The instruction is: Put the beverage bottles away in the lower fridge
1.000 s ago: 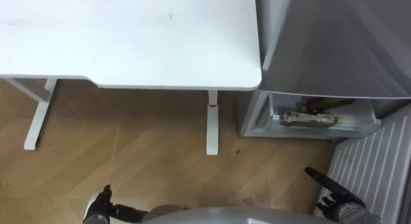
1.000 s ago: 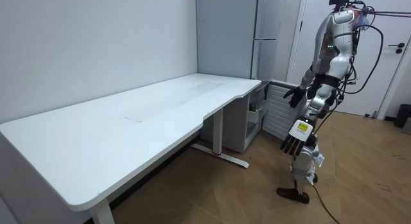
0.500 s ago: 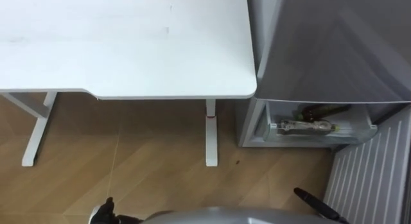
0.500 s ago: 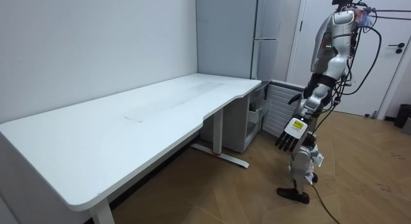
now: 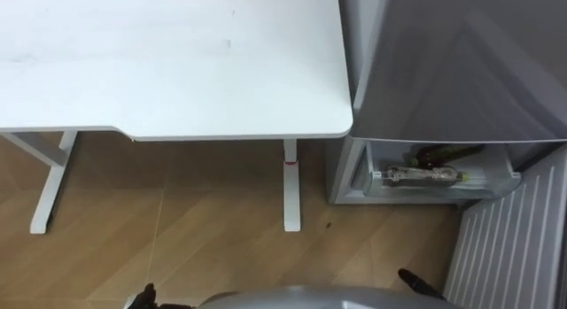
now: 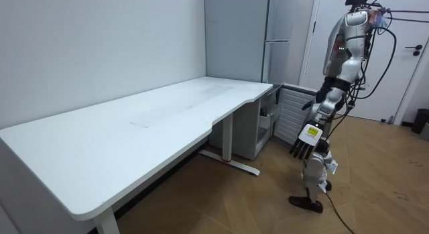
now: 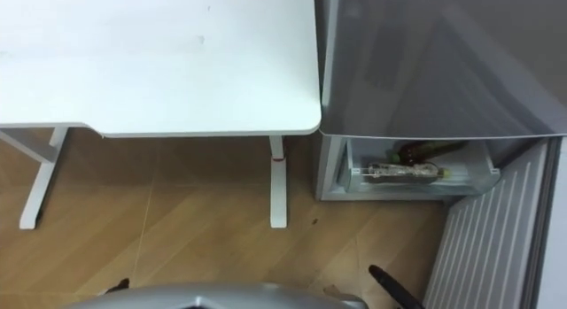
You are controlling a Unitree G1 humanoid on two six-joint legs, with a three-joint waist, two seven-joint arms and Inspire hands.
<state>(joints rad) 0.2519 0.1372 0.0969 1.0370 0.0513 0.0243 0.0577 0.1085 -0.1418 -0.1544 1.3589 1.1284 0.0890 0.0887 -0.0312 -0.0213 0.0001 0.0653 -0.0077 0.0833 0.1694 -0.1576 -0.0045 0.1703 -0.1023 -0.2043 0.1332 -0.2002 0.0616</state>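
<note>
Two drinks lie on their sides in the open lower fridge compartment [image 5: 498,180]: a clear bottle [image 5: 416,174] along the front and a dark bottle [image 5: 440,152] just behind it, set at a slant. Both are inside the compartment's walls, and neither hand touches them. By the look of it, the putting-in is done and only closing up is left.

The compartment sits at the foot of a tall grey fridge [image 5: 452,61]. The fridge door [image 5: 514,243] is swung wide, with its ribbed white inner face towards the robot. A long white table [image 5: 177,61] stands right beside the fridge on the robot's left, with wood-pattern floor [image 5: 204,229] beneath.

The robot stands upright in front of the fridge, near the open door. In the room view its left hand [image 6: 302,141] hangs low at its side with the fingers straight and relaxed, holding nothing. A dark tip of the right hand [image 5: 420,283] shows at the bottom of the eye views, near the door's edge. That hand is open.

Several things could go wrong from here:
- The bottles lie loose on their sides, so a hard push on the door could set them rolling or knocking together.
- The door is close to the right arm, so a careless swing or step could strike it.
- If the door stays open, the drinks will not chill.
</note>
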